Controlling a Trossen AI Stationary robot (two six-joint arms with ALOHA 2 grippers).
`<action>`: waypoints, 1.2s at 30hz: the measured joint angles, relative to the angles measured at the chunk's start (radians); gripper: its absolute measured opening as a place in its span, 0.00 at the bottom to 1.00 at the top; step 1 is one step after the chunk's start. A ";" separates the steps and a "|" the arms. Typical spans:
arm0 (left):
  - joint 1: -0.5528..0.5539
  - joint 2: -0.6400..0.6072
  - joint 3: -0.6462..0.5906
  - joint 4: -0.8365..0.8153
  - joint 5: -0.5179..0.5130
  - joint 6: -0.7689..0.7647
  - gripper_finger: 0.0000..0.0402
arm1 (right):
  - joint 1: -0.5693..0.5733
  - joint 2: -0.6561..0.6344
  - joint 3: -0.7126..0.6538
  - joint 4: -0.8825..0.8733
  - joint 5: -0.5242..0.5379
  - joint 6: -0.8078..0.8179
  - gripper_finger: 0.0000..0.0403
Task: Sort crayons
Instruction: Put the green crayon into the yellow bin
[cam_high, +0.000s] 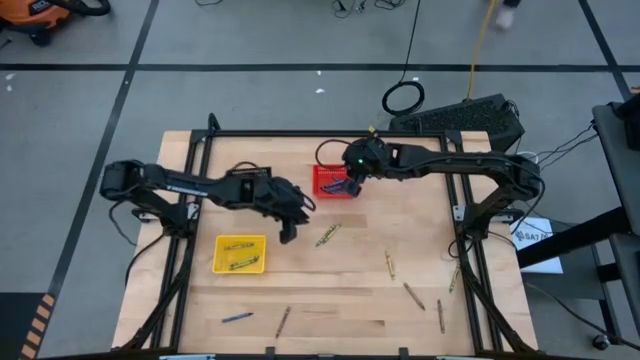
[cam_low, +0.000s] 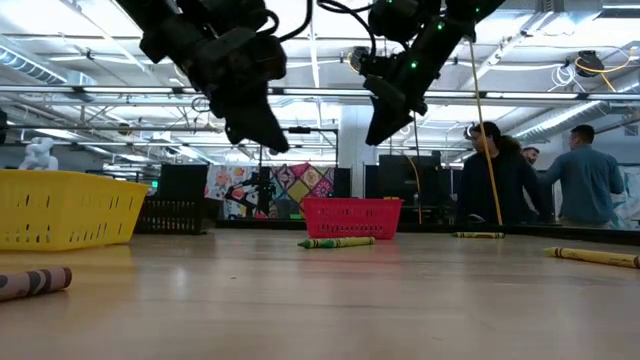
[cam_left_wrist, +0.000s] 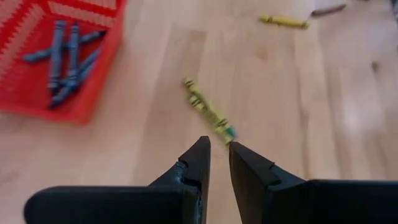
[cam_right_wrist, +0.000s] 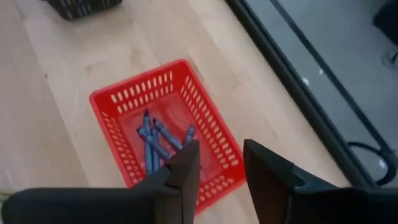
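Desk (cam_high: 420, 245) of pale wood carries everything, with two dark arms reaching in over it from either side. The left arm's fingers (cam_high: 288, 232) hang above the middle of the desk, between the yellow basket (cam_high: 240, 254) and the red basket (cam_high: 332, 182). In the left wrist view they (cam_left_wrist: 219, 155) stand a narrow gap apart with nothing between them, and a yellow-green crayon (cam_left_wrist: 208, 112) lies on the wood just ahead of the tips, not touching them. The right arm's fingers (cam_high: 350, 186) hover over the red basket (cam_right_wrist: 165, 134); in the right wrist view they (cam_right_wrist: 221, 158) are spread apart and empty, directly above the basket's near wall. Inside that basket lie several blue crayons (cam_right_wrist: 155, 143), bunched together on the floor of it, below and clear of the tips. The yellow basket holds a few yellow-green crayons (cam_high: 237, 246). A black basket (cam_right_wrist: 84, 6) sits at the far edge of the desk to the left of the red one.

Loose crayons are scattered over the rest of the wood: one yellow-green crayon (cam_high: 327, 235) near the middle, several more (cam_high: 389, 264) towards the right side, a blue crayon (cam_high: 237, 317) and a brown crayon (cam_high: 283, 320) near the front edge. In the low view people (cam_low: 520, 185) stand in the room behind the desk.
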 joint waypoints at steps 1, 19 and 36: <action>-0.012 0.011 0.000 0.024 -0.008 -0.021 0.16 | 0.000 0.000 0.005 -0.009 0.000 0.012 0.28; -0.052 0.121 0.057 -0.015 -0.110 -0.352 0.16 | -0.019 0.001 0.007 0.075 -0.002 0.047 0.28; -0.125 0.236 0.057 0.102 -0.157 -0.467 0.16 | -0.032 0.001 0.006 0.066 -0.002 0.055 0.28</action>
